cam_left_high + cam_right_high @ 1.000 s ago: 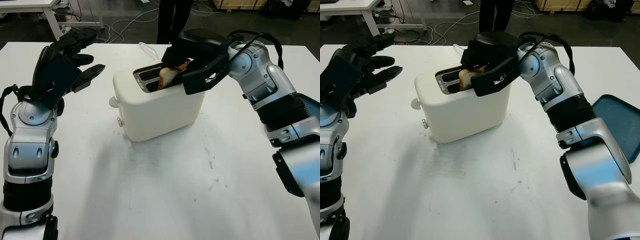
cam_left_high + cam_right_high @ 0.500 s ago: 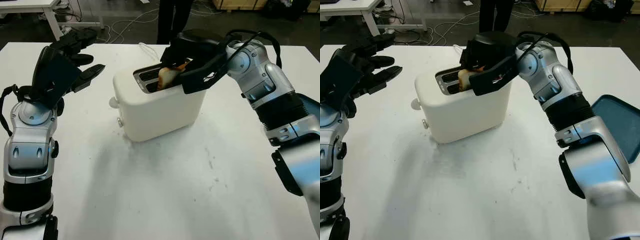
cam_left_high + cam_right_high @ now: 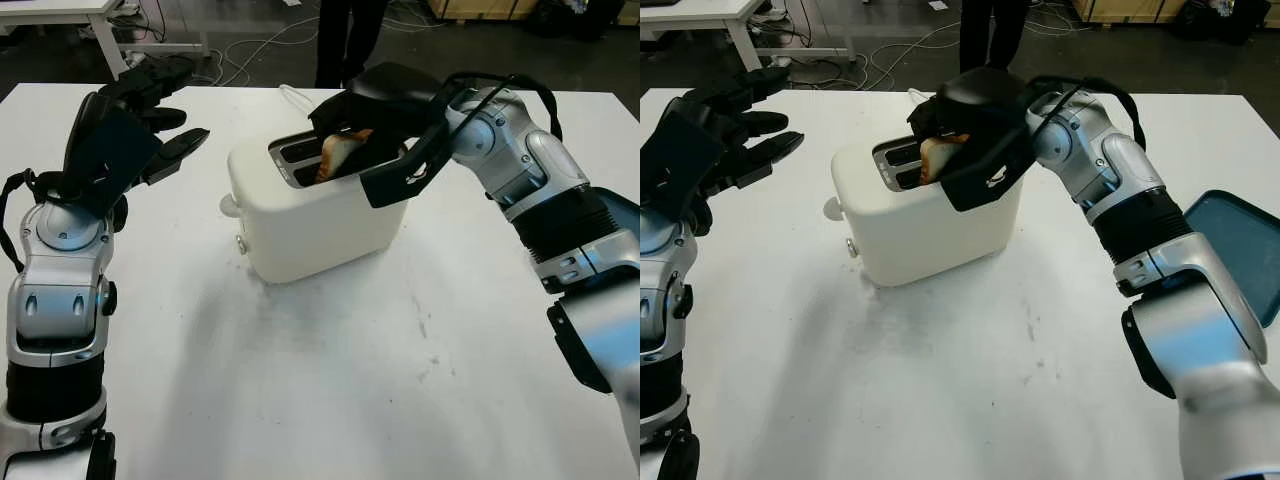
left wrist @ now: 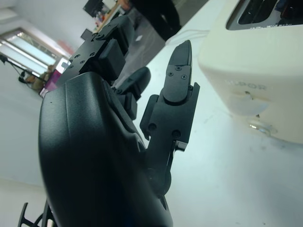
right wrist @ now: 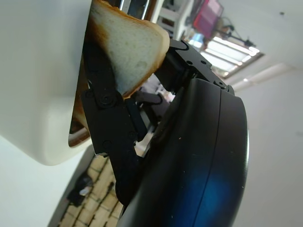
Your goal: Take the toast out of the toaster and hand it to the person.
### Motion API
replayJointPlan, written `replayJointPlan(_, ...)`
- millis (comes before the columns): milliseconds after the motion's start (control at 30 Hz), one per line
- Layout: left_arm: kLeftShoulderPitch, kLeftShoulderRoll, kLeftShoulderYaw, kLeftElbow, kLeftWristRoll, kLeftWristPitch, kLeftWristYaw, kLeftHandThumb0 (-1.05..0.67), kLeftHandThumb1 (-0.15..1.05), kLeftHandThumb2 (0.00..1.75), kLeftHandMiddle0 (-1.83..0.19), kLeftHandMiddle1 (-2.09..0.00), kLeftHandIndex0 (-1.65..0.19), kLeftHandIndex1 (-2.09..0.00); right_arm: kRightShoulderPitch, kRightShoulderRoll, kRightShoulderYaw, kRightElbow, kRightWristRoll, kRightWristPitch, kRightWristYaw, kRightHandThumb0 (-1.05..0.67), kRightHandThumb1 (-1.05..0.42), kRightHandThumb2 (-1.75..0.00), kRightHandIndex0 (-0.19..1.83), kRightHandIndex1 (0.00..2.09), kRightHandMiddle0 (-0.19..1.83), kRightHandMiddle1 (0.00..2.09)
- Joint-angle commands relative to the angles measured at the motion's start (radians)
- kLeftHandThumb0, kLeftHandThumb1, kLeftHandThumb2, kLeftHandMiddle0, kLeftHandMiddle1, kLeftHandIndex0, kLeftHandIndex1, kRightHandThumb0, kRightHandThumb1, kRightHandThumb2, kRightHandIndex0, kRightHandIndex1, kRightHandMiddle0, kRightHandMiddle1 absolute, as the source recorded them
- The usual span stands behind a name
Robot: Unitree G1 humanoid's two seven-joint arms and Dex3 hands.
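Your right hand was closed on the toast, its fingers wrapped round the slice where it stood out of the slot. The hand sat directly over the top of the toaster, reaching in from the right edge of the tabletop.

The toast was still partly down in the slot nearer you, browned at the crust, standing roughly upright with a slight lean. Its lower part was hidden inside the toaster, so you could not tell how much of it remained below the rim. The second slot, on the far side, looked empty.

The relation that mattered: the slice's long axis ran up out of the slot, and your hand was already above it, so the pull probably needed to go straight up along that line. Drawing sideways risked catching the slice on the slot edge or tipping the toaster.

Your left hand was open, raised over the left edge of the tabletop, well apart from the toaster and holding nothing.

A person stood beyond the far edge of the tabletop, behind the toaster; you saw dark legs there. The right hand was plainly the nearer one for the handover. A blue tray lay at the right edge.
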Motion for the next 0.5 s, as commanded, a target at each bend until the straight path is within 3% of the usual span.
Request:
replayJointPlan(0,0.007,0.003,0.002,-0.004,0.008,-0.016,0.008,-0.22,0.92,0.11,-0.29,-0.7,-0.5,-0.12,0.012,-0.022,0.022,0.015,-0.026,-0.029,0.025,-0.45,-0.92,-0.48,0.96,1.66,0.81,1.61)
replayJointPlan(67,0.006,0.004,0.0,-0.006,0.011,-0.013,0.01,-0.23,0.92,0.1,-0.3,-0.71,-0.51,-0.12,0.005,-0.024,0.018,0.016,-0.025,-0.029,0.035,-0.43,-0.92,-0.47,0.97,1.64,0.83,1.56)
replayJointPlan(167,0.006,0.004,0.001,-0.009,0.008,-0.006,0.008,-0.23,0.92,0.11,-0.29,-0.7,-0.5,-0.11,-0.01,-0.025,0.002,0.016,-0.016,-0.007,0.04,-0.42,-0.92,-0.48,0.97,1.72,0.8,1.68)
replayJointPlan(467,0.006,0.002,0.005,-0.003,0.004,-0.013,0.008,-0.23,0.92,0.11,-0.29,-0.7,-0.51,-0.11,-0.103,-0.03,-0.107,0.061,0.053,0.028,0.035,-0.42,-0.92,-0.45,0.93,1.75,0.69,1.74)
